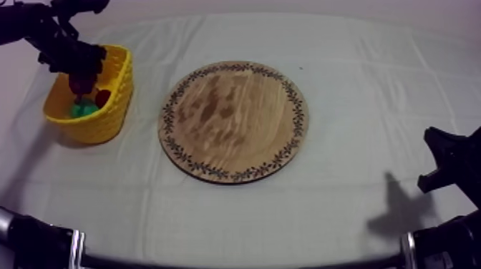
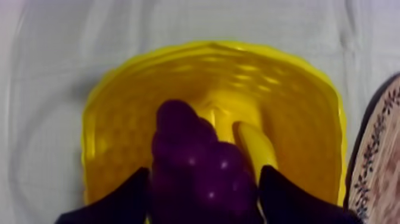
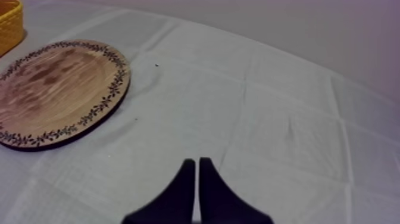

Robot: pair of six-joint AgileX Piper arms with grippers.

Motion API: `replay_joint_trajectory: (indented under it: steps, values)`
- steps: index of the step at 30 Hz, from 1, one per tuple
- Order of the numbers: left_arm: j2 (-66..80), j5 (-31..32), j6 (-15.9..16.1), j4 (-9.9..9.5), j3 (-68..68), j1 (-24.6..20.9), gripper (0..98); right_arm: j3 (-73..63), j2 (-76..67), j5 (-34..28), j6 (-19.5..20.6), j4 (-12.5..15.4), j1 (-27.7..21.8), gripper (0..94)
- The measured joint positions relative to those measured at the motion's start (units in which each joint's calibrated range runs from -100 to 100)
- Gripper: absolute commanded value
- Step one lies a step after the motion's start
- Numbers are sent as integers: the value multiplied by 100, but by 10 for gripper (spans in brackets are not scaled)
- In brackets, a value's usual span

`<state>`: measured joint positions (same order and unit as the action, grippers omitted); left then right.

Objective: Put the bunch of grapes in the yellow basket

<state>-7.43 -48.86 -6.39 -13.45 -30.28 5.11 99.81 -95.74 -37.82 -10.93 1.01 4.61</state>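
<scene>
Our left arm is at the upper left of the top view, over the yellow basket [image 1: 114,118], which stands at the left side of the table on the grey-white cloth [image 3: 286,107]; our left gripper [image 2: 203,179] is opening round the bunch of grapes [image 2: 184,134], one black finger on each flank of the dark purple cluster; the fingers [image 2: 122,202] are wide apart with the fruit between them; in the left wrist view the bunch is within the basket's mouth, with yellow woven wall around it; we cannot tell whether it touches the basket floor. A banana [image 2: 256,146] lies in the basket just beside the grapes, on the side toward the board; in the top view we also note a small red fruit [image 1: 103,96] and a green piece [image 1: 84,109] in the basket, the kind of the green one not discernible; the round wooden board [image 1: 232,121] lies at mid-table, near the basket but apart from it; its rim carries a ring of dark leaf sprigs and its face shows brown grain; our right gripper [image 3: 196,165] sits low at the right side, above the cloth and well apart from the board; its fingers lie together as a narrow wedge.
</scene>
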Motion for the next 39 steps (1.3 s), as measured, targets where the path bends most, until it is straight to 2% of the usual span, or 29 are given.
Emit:
replay_joint_trajectory:
  steps: [6, 10, 15, 20, 24, 26, 30, 33, 39]
  values:
    - [78, 319, -283, -150, -88, -11, 950, 0, 0, 0, 0, 0, 0, 4]
    - [159, 378, -304, -160, -121, -15, 903, 0, 0, 0, 0, 0, 0, 4]
    - [407, 657, -352, -171, -147, -70, 707, 0, 0, 0, 0, 0, 0, 4]
    - [898, 1316, -384, -171, -356, -198, 476, 0, 0, 0, 0, 0, 0, 4]
    - [1472, 1854, -418, -173, -611, -302, 188, 0, 0, 0, 0, 0, 0, 4]
    - [1773, 2096, -415, -178, -790, -335, 93, 0, 0, 0, 0, 0, 0, 4]
    - [2480, 2395, -395, -178, -1198, -349, 23, 0, 0, 0, 0, 0, 0, 4]
    - [3108, 2491, -384, -184, -1568, -314, 8, 0, 0, 0, 0, 0, 0, 4]
    - [4405, 2527, -571, -183, -2407, -369, 1, 0, 0, 0, 0, 0, 0, 4]
